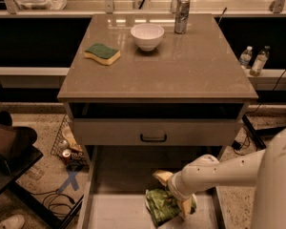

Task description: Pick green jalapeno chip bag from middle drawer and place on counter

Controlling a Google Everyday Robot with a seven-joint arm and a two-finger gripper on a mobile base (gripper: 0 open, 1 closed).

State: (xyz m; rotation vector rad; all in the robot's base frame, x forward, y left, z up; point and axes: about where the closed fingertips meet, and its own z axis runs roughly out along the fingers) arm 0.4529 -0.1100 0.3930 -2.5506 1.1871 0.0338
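Observation:
The green jalapeno chip bag [159, 207] lies crumpled on the floor of the pulled-out middle drawer [117, 209], near its right side. My gripper [174, 192] reaches in from the lower right on a white arm [224, 171]. It is open. One yellowish finger [161, 176] is behind the bag and the other [186, 208] is at the bag's right edge, so the jaws straddle its upper right part. The bag rests on the drawer floor. The counter [181, 75] is the glossy tan top above.
On the counter stand a green-topped yellow sponge [102, 53], a white bowl [147, 36] and a can [182, 15]. A closed drawer front with a black handle [153, 137] overhangs the open drawer. A wire basket with cans [66, 144] and cables lie on the floor at left.

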